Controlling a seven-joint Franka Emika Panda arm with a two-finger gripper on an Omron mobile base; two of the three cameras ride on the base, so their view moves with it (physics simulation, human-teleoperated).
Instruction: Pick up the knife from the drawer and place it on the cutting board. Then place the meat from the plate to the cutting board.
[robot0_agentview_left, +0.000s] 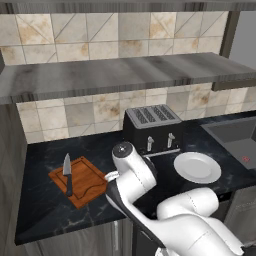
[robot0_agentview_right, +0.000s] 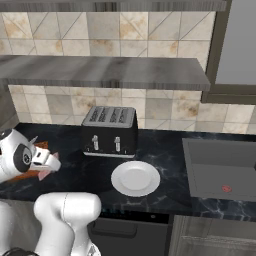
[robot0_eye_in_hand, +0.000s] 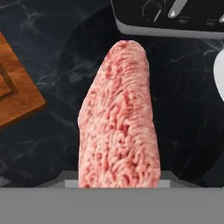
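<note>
My gripper (robot0_agentview_right: 47, 162) is shut on the meat (robot0_eye_in_hand: 118, 118), a long pink ground lump. It hangs above the dark counter between the white plate (robot0_agentview_left: 197, 167) and the cutting board (robot0_agentview_left: 85, 187). A corner of the reddish-brown board (robot0_eye_in_hand: 17, 96) lies at the left of the hand view, apart from the meat. The knife (robot0_agentview_left: 67, 172), black handle and pale blade, lies on the board's left part. The plate (robot0_agentview_right: 135, 178) is bare. The meat stands between my fingertips in the hand view. The drawer shows below the counter's front edge.
A black toaster (robot0_agentview_left: 152, 127) stands at the back of the counter behind the plate, and its front (robot0_eye_in_hand: 175, 17) is at the top of the hand view. A sink (robot0_agentview_right: 220, 170) is set in the counter at the right. A grey shelf (robot0_agentview_left: 125, 72) runs above.
</note>
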